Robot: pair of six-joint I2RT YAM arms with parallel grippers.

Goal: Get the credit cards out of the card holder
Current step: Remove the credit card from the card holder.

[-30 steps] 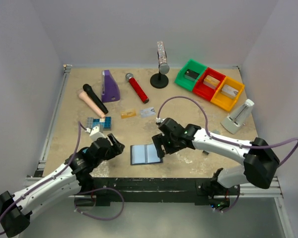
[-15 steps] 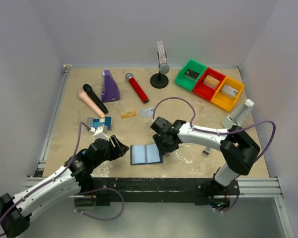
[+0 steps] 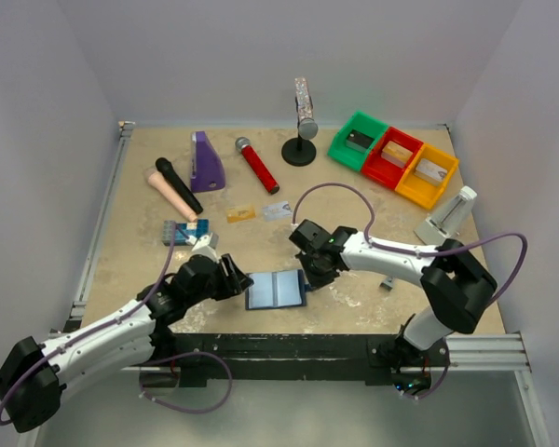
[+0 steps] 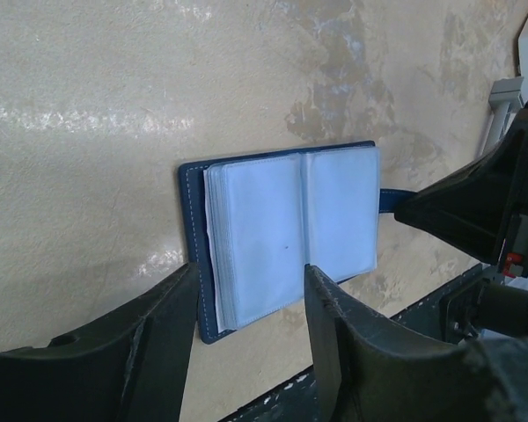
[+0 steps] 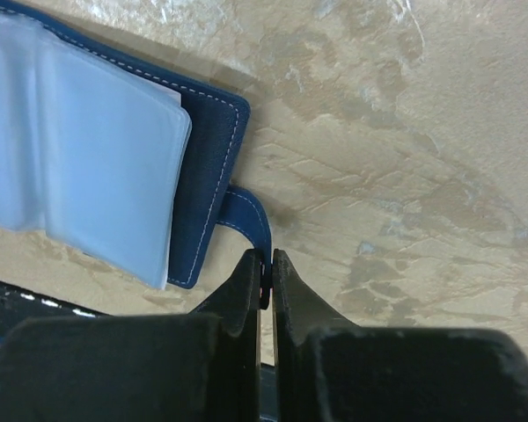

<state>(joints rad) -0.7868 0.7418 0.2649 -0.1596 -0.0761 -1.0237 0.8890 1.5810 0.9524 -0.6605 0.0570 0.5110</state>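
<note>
Card holder [image 3: 275, 290]: small dark navy folding wallet with pale stitching along its edge. It is lying flat and open, inside facing up, close to the near edge of the table [image 3: 140, 186], about midway across.
Pockets [image 4: 286, 233]: pale blue-grey clear sleeves are filling both halves. The left stack is sitting thicker than the right. Whether any card is sitting inside cannot be told.
Snap tab [image 5: 246, 215]: short blue strap, sticking out from the holder's right edge.
Orange-gold card [image 3: 240, 213]: lying flat on the table, out of the holder, farther back and slightly to its left.
Silvery-white card [image 3: 277, 210]: lying flat just beside the orange-gold card, on its right, well apart from the holder.
</note>
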